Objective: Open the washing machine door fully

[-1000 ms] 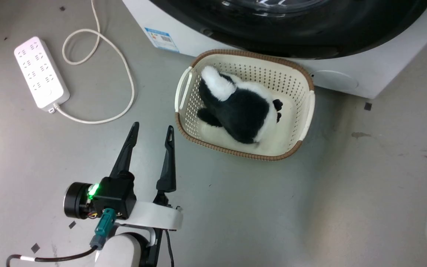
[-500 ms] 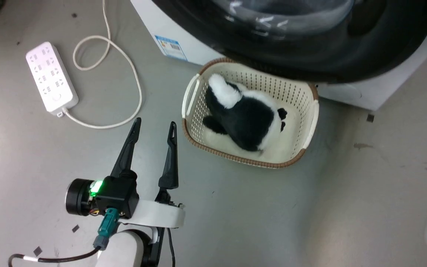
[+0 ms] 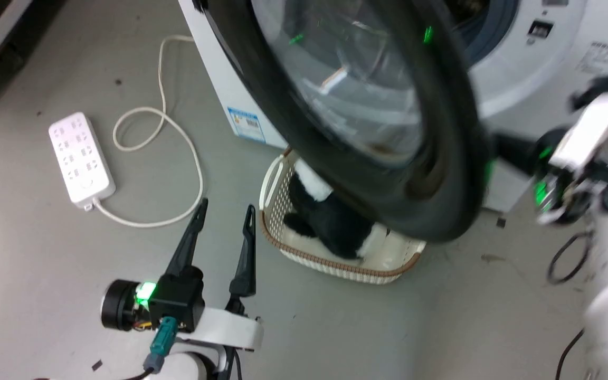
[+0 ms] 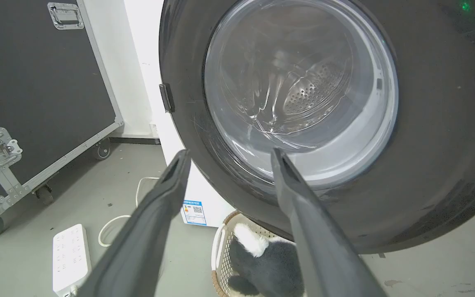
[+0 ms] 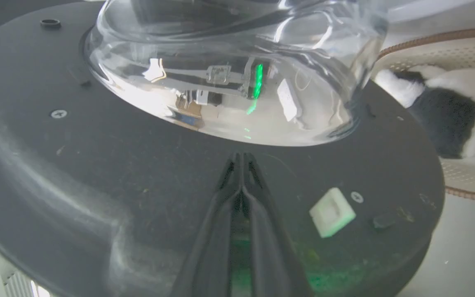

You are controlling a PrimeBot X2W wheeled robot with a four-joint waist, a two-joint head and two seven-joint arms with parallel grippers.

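From the head view I see the washing machine door [image 3: 357, 105] swung out from the white washing machine [image 3: 525, 68], filling the upper middle of the frame and overhanging the basket [image 3: 335, 266], which holds a black-and-white plush toy [image 3: 330, 224]. My left gripper [image 3: 227, 205] sits at lower left with its fingers spread and empty. The right wrist [image 3: 573, 158] shows blurred at the right edge, behind the door. A power strip [image 3: 81, 158] lies on the floor at left. Half a second ago this camera looked lower, with the door along the top edge and the right wrist out of frame. The left wrist view adds the door's outer face with its hinge, and a black flight case [image 4: 43, 74] at upper left. The right wrist view gives the door's inner face. There my right gripper [image 5: 241, 165] has its fingers pressed together on nothing, tips just below the glass dome, near a white latch block [image 5: 332, 212].
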